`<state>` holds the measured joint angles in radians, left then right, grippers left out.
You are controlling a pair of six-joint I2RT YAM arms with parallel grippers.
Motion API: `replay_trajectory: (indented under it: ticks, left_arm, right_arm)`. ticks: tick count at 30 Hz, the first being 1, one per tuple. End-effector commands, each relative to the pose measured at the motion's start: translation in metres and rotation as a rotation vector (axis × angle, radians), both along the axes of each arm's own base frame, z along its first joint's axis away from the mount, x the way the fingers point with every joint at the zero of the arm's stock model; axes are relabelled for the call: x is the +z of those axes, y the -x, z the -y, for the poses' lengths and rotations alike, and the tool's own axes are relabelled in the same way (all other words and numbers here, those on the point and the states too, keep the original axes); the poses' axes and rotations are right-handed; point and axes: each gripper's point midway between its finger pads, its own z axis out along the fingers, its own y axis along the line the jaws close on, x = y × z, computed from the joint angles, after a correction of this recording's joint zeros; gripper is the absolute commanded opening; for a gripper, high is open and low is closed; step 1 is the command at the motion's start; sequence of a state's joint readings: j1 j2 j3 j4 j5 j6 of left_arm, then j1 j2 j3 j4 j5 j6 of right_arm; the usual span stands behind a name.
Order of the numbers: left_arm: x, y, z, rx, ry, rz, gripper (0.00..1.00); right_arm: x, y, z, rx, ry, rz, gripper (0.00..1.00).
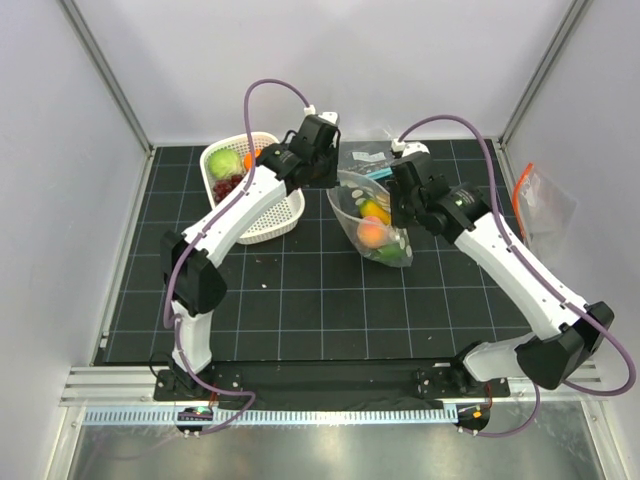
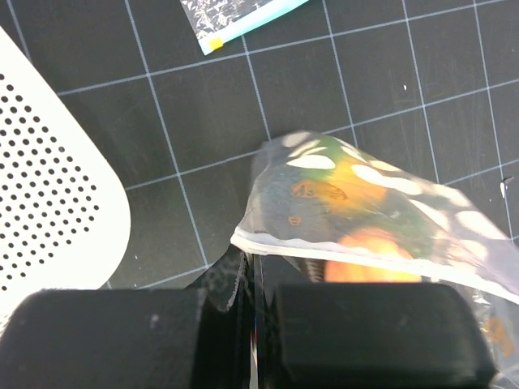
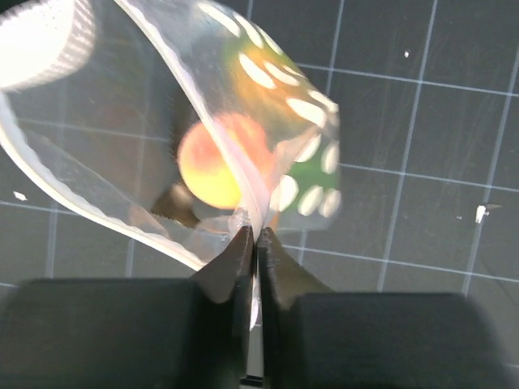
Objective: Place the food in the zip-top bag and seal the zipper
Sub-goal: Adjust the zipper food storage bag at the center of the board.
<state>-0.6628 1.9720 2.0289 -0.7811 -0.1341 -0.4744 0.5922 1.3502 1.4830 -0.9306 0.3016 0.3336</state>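
Observation:
The zip-top bag (image 1: 372,228) lies at mid-table, clear with white oval dots. Inside it sit yellow (image 1: 374,209), orange (image 1: 371,232) and dark green (image 1: 392,254) food. My left gripper (image 1: 335,178) is shut on the bag's mouth edge; in the left wrist view the white zipper (image 2: 340,254) runs right from my shut left gripper (image 2: 252,263). My right gripper (image 1: 398,213) pinches the opposite side; in the right wrist view my right gripper (image 3: 255,235) is shut where the two zipper lips (image 3: 97,212) meet, and the lips spread apart beyond it. An orange fruit (image 3: 212,166) shows through the bag.
A white perforated basket (image 1: 272,222) stands at the back left with a pale green fruit (image 1: 224,163), purple grapes (image 1: 228,186) and an orange piece. A smaller clear bag with a teal strip (image 1: 372,160) lies behind the dotted bag. A clear bag with an orange strip (image 1: 540,205) hangs at the right wall.

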Motion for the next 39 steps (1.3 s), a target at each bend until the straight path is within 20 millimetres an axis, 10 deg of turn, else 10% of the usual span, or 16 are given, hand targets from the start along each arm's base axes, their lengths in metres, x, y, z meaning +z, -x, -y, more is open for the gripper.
replay_trajectory:
  ticks: [1,4,18,28,39]
  left_arm:
    - [0.05,0.003,-0.001,-0.033,0.06,0.096,0.0]
    - [0.041,0.004,0.007,-0.062,0.072,0.078,0.0]
    - [0.034,0.003,0.005,-0.073,0.042,0.081,0.0]
    - [0.038,0.004,0.003,-0.066,0.049,0.087,0.0]
    - [0.039,0.005,0.001,-0.059,0.052,0.085,0.0]
  right_arm:
    - [-0.01,0.005,0.011,-0.002,0.064,-0.028,0.15]
    - [-0.016,0.0,0.011,-0.01,0.078,-0.021,0.33]
    - [-0.014,-0.027,-0.015,0.05,0.031,0.036,0.53]
    - [0.019,-0.024,-0.023,0.108,-0.047,0.141,0.6]
    - [-0.023,-0.032,-0.042,0.158,-0.043,0.052,0.49]
